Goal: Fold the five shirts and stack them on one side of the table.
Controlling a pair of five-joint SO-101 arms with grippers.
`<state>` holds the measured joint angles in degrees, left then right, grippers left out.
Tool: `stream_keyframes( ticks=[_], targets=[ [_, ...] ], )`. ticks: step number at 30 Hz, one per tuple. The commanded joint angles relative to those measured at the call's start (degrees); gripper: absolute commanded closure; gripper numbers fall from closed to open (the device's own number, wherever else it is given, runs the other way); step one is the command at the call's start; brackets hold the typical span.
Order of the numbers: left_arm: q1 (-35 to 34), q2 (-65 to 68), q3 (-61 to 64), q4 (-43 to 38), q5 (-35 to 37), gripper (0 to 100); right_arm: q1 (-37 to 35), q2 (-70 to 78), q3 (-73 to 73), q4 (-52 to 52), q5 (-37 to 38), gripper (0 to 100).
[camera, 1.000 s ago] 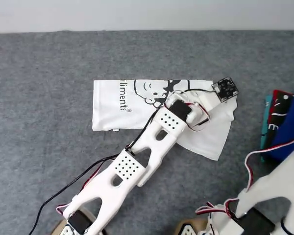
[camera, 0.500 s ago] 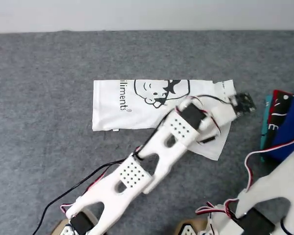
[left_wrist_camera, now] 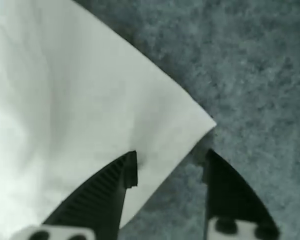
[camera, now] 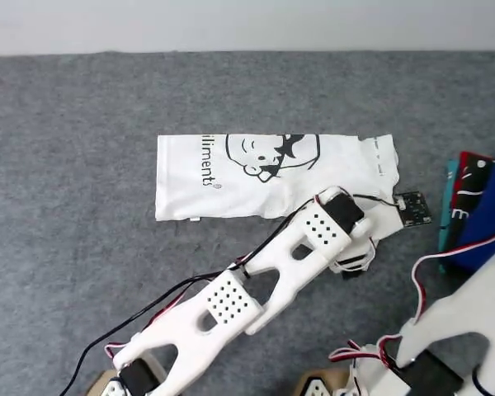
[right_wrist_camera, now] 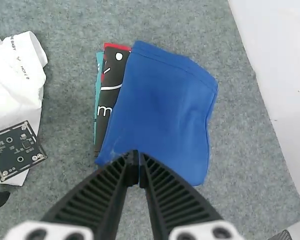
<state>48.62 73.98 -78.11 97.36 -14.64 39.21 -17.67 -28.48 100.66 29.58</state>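
The white shirt [camera: 264, 177] lies flat in the middle of the table [camera: 82, 124], light and limp (I expect it to sag and slide), so I'd pinch the corner [left_wrist_camera: 202, 120] my left gripper [left_wrist_camera: 171, 162] straddles, jaws apart, while my right gripper [right_wrist_camera: 139, 161], jaws together, hovers above the folded stack [right_wrist_camera: 160, 115] at its edge.
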Motion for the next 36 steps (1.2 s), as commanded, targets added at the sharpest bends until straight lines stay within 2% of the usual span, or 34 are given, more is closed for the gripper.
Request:
stream_keyframes(
  ticks=[1,8,13,17,24,36],
  targets=[
    [-1.0,-4.3,3.1,-5.0,0.3,83,0.5,-1.4,-0.2,2.2,0.5,98.3],
    [-1.3,-4.2,3.1,-7.4,-0.2,98,0.5,-1.4,-0.2,2.2,0.5,98.3],
    [-0.8,-4.3,1.9,-4.2,-4.7,99,0.5,-1.8,-0.2,2.2,0.5,98.3],
    [1.6,-4.2,-4.1,3.6,-5.3,99,0.5,-3.6,0.0,2.2,0.5,98.3],
    [6.1,-7.8,-4.4,3.4,-4.8,99,0.5,-4.3,0.0,2.2,0.5,98.3],
    [10.2,-20.6,13.9,3.1,-4.9,99,0.5,-3.9,0.0,2.2,0.5,98.3]
  ],
)
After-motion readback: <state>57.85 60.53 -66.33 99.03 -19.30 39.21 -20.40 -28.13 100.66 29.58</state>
